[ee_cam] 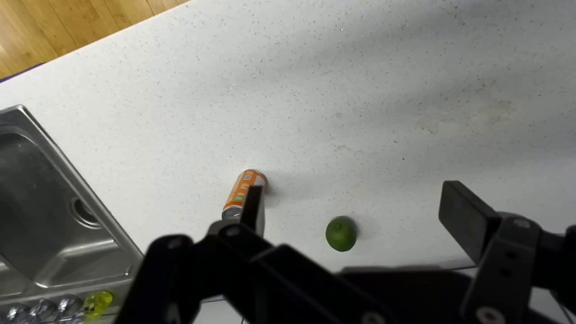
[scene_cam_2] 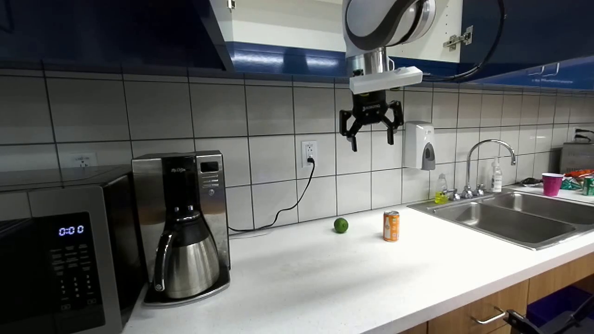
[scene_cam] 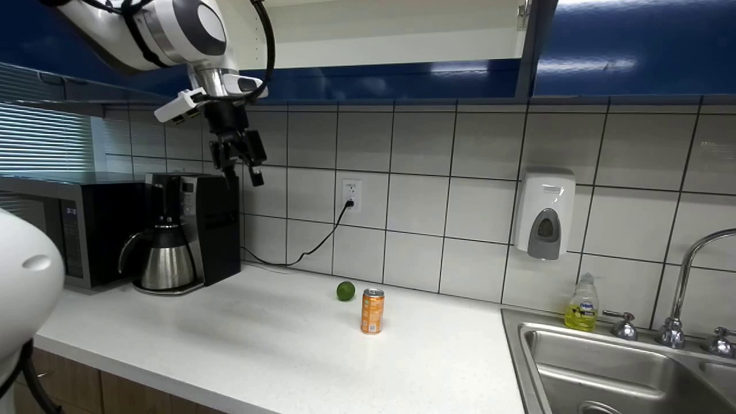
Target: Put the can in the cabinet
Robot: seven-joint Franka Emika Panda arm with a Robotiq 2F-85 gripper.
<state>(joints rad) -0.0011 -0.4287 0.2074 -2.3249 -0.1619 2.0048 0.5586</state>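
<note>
Can (scene_cam_2: pixel 391 226) stands near the green ball (scene_cam_2: pixel 341 225); lower the spread tool (scene_cam_2: pixel 372 142) squarely around the can, avoiding the ball.

The arm (scene_cam_2: pixel 371 21) was white with dark grey panels (scene_cam: pixel 190 23), a silver collar (scene_cam_2: pixel 368 63) and black cable (scene_cam: pixel 269 46). Pale lettering (scene_cam_2: pixel 371 107) marked the black gripper (scene_cam_2: pixel 372 141).
</note>
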